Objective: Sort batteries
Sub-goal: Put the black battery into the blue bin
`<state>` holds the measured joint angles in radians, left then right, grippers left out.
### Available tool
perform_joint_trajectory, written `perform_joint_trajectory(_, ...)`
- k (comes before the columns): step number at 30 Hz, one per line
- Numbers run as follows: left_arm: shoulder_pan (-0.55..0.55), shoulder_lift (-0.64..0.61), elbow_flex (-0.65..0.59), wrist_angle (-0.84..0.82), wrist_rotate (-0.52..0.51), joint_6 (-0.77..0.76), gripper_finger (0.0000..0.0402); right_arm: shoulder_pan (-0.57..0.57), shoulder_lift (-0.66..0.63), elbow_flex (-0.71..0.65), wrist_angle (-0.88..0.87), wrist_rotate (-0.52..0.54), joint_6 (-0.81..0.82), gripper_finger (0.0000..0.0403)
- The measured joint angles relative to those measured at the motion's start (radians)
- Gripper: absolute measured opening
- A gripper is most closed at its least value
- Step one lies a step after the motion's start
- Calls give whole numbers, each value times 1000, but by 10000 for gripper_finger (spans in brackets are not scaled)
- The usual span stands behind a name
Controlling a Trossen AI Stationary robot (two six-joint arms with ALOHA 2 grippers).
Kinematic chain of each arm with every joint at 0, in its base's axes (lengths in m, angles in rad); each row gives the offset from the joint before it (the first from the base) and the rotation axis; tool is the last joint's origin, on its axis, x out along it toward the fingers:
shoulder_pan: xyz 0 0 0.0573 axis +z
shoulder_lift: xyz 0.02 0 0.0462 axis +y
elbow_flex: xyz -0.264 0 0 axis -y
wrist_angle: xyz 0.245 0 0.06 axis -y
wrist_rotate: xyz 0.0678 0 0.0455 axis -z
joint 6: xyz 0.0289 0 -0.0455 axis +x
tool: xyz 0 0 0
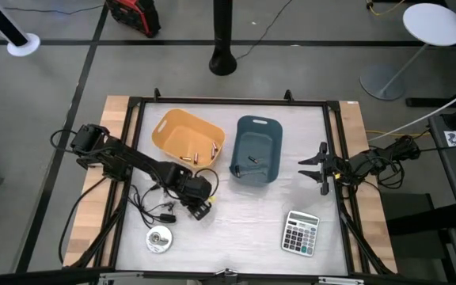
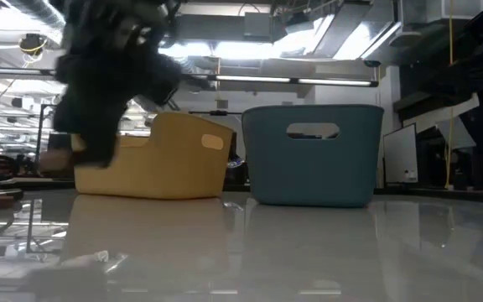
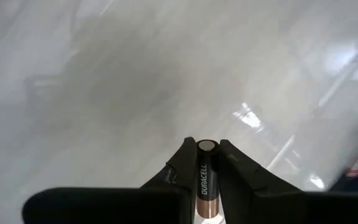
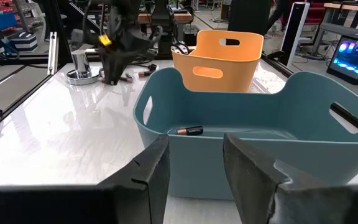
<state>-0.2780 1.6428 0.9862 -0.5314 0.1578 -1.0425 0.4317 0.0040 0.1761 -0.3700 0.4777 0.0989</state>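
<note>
The left gripper hangs over the table in front of the yellow bin, pinching a dark, copper-ended battery. Further back, several batteries lie in the yellow bin and two batteries in the blue bin. The right gripper waits beside the blue bin, fingers apart and empty.
</note>
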Motion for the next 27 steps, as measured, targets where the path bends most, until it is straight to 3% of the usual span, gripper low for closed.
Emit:
perform_joint_trajectory(17, 199, 0, 245, 144, 38, 407, 41, 0, 0, 0, 0, 0, 0, 145)
perform_joint_trajectory(20, 252, 0, 275, 255, 24, 502, 39, 0, 0, 0, 0, 0, 0, 145)
perform_joint_trajectory(24, 314, 0, 277, 453, -72, 675, 50, 0, 0, 0, 0, 0, 0, 145)
perform_joint_trajectory(27, 347, 0, 277, 513, -92, 791, 64, 0, 0, 0, 0, 0, 0, 145)
